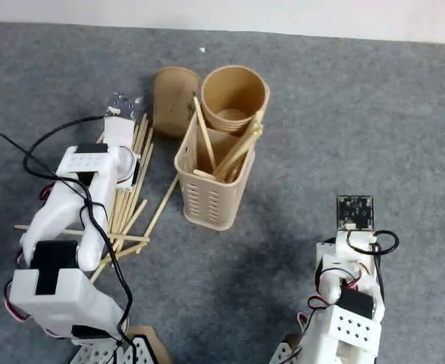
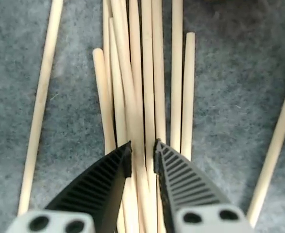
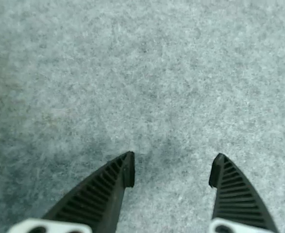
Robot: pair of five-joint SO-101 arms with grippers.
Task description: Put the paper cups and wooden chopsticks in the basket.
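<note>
Basket [image 1: 211, 201] holding chopsticks [image 1: 237, 152], cups [image 1: 233, 91] at rim

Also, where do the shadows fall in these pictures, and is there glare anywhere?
High view: even light, a soft shadow on the grey mat beside the basket, no glare. Left wrist view: thin shadows along the chopsticks in front of the left gripper. Right wrist view: a faint dark patch on the mat just ahead of the right gripper.

chopsticks [image 1: 128, 203] left of basket [image 1: 207, 201], cup [image 1: 173, 100] behind
</note>
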